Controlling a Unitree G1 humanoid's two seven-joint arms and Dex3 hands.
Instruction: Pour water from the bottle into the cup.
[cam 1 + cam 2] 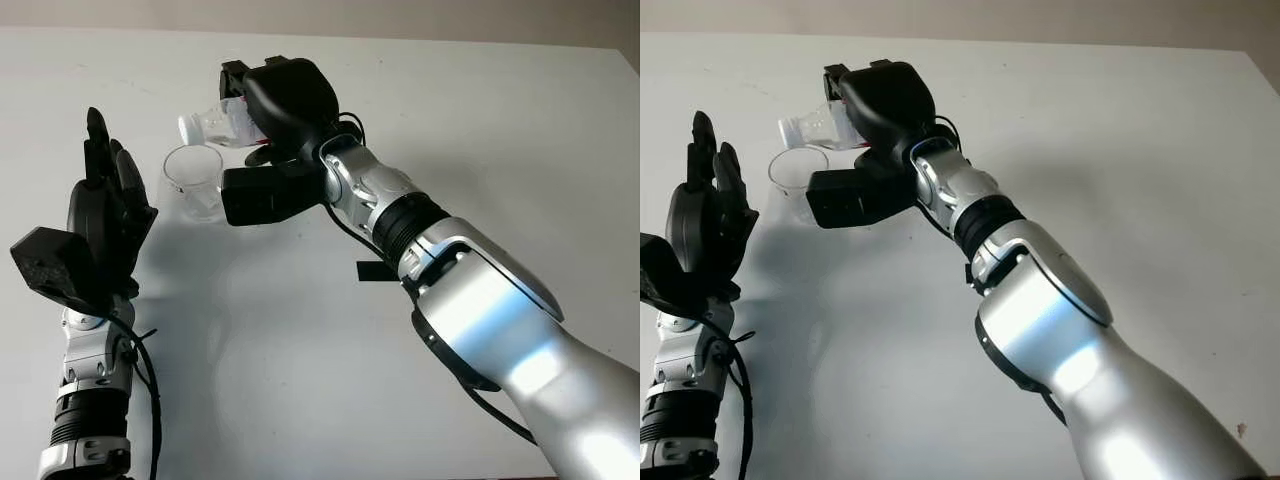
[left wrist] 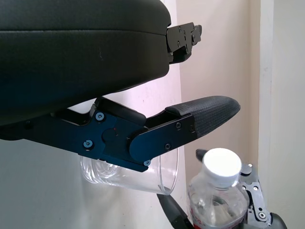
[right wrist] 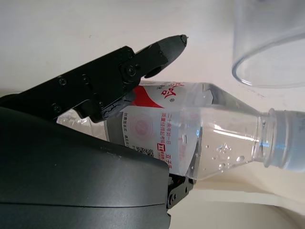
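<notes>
My right hand (image 1: pixel 262 120) is shut on a clear plastic water bottle (image 1: pixel 222 124) with a red-and-white label (image 3: pixel 157 119), holding it tipped nearly level above the table. Its white cap (image 2: pixel 220 163) is on and points left, just above the far rim of the clear plastic cup (image 1: pixel 195 181). The cup stands upright on the white table (image 1: pixel 480 130), directly below the bottle's neck (image 3: pixel 281 145). My left hand (image 1: pixel 105 205) is open, raised to the left of the cup and apart from it.
A small black strip (image 1: pixel 372 271) lies on the table under my right forearm. The table's far edge (image 1: pixel 400 40) runs behind the cup and bottle.
</notes>
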